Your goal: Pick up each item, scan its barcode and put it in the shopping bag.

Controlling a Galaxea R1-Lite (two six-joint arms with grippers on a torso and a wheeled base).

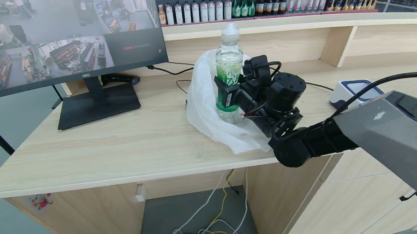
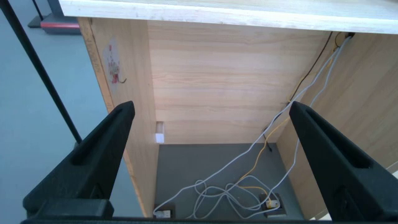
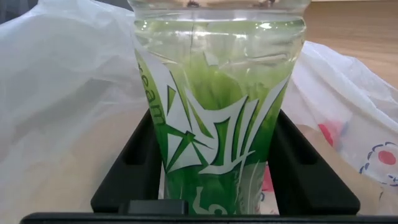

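Note:
A clear bottle with a green label and white cap stands upright over the white shopping bag on the wooden counter. My right gripper is shut on the bottle's lower half, its black fingers on either side of the label. In the right wrist view the bottle sits between the fingers, with the white bag behind and around it. The barcode scanner rests on the counter to the right. My left gripper hangs open below the counter, facing the cabinet panel and loose cables.
A monitor on a black stand occupies the counter's left. Cables run behind the bag. A raised shelf backs the counter, with rows of bottles beyond. White and yellow cables lie on the floor under the counter.

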